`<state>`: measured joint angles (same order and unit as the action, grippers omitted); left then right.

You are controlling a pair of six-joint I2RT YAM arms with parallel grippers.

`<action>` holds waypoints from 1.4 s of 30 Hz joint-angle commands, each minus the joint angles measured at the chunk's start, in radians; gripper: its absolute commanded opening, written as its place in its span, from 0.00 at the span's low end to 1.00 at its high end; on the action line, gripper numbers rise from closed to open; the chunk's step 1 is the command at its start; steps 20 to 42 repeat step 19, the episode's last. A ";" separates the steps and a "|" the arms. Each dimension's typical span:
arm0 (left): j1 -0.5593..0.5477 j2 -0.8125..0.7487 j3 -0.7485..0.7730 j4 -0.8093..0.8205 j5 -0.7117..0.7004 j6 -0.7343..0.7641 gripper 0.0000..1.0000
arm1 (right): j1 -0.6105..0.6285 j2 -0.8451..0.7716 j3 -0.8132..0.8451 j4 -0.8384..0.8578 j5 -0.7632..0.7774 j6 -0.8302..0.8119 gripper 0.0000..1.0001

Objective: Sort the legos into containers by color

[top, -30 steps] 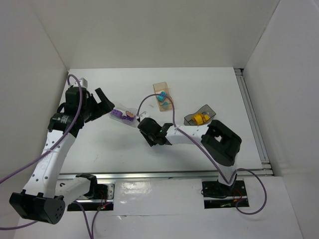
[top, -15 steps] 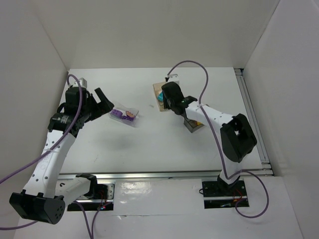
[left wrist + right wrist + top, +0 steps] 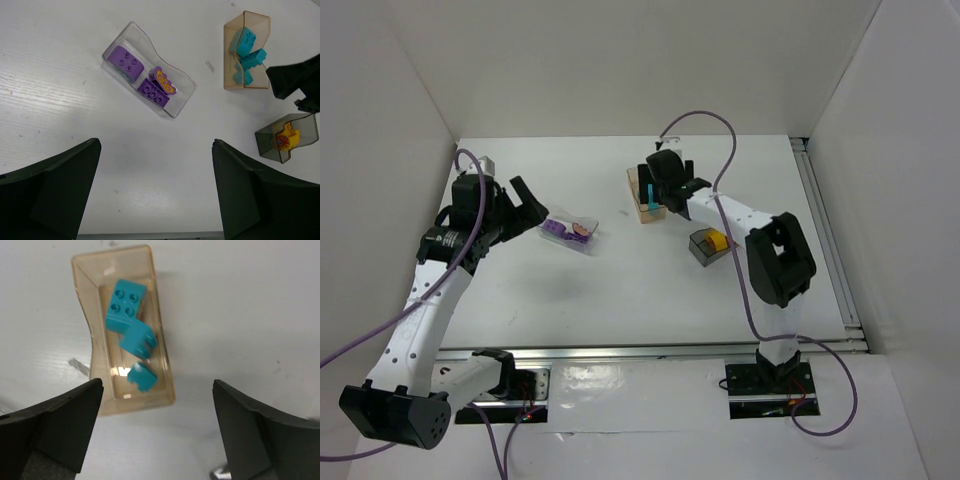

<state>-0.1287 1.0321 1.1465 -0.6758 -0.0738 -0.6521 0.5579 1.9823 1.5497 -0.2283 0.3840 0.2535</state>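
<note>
While right gripper (image 3: 155, 405) hangs spread above far peach bin (image 3: 85, 270) of 3 teal bricks (image 3: 126, 305), left gripper (image 3: 155, 165) spread too, purple bricks (image 3: 127, 62) in left clear bin (image 3: 185, 95), yellow brick (image 3: 287, 140) in right grey bin (image 3: 265, 145)

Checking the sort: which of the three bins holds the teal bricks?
The peach bin, farthest back, holds the teal bricks; the clear bin holds purple bricks and the grey bin a yellow brick.

No words, numbers or signs can be read on anything here (the yellow shape on one purple brick (image 3: 162, 81) in the clear bin (image 3: 181, 96) is a picture, not letters).
</note>
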 commanded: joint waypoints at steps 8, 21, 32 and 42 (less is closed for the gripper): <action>-0.002 0.009 0.007 0.028 0.008 0.028 1.00 | -0.029 -0.479 -0.384 -0.084 0.295 0.249 1.00; -0.002 -0.001 -0.002 0.041 0.031 0.039 1.00 | -0.084 -0.901 -0.746 -0.131 0.288 0.288 1.00; -0.002 -0.001 -0.002 0.041 0.031 0.039 1.00 | -0.084 -0.901 -0.746 -0.131 0.288 0.288 1.00; -0.002 -0.001 -0.002 0.041 0.031 0.039 1.00 | -0.084 -0.901 -0.746 -0.131 0.288 0.288 1.00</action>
